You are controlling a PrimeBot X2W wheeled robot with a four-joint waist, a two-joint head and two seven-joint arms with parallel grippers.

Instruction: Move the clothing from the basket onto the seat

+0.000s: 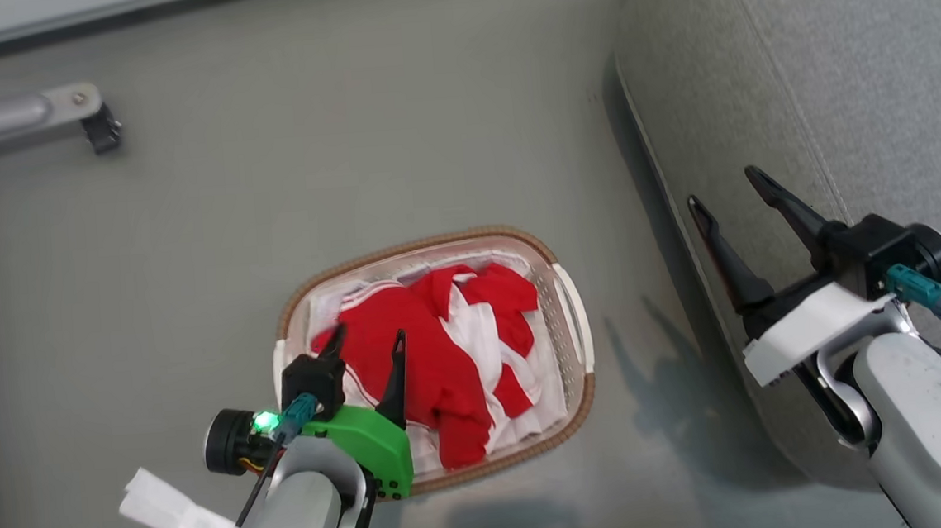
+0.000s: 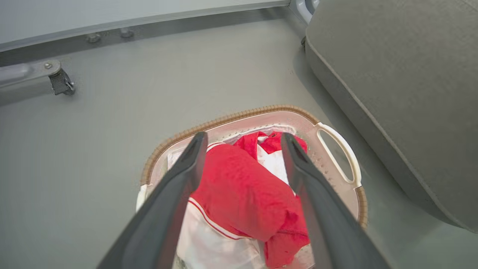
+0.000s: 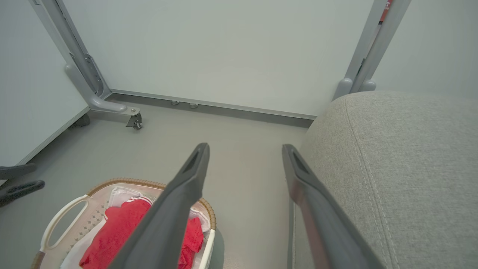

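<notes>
- The clothing [image 1: 436,357] lies heaped in the basket [image 1: 577,314], red folds on top and white panels with thin red stripes beneath and beside them.
- In the left wrist view the clothing [image 2: 239,190] bulges up between the two fingers, with a red-striped white edge at its lower left.
- The basket stands on the grey floor [image 1: 266,187], just beside the seat [image 1: 836,48] but apart from it; one white handle [image 2: 347,149] faces the seat.
- The left gripper [image 1: 366,335] hangs over the near left end of the basket, fingers spread wide and holding nothing. Whether its tips touch the fabric cannot be told.
- From the left wrist, the left gripper [image 2: 243,136] frames the red heap, its tips level with the basket's [image 2: 239,116] far rim.
- The right gripper [image 1: 723,187] is also spread and empty, held at the front edge of the seat.
- From the right wrist, the right gripper [image 3: 244,146] points toward the wall; the seat [image 3: 403,168] is on its right and the basket [image 3: 127,182] with clothing [image 3: 115,231] at the lower left.
- A grey frame leg with a caster [image 1: 101,128] stands on the floor, well apart from the basket.
</notes>
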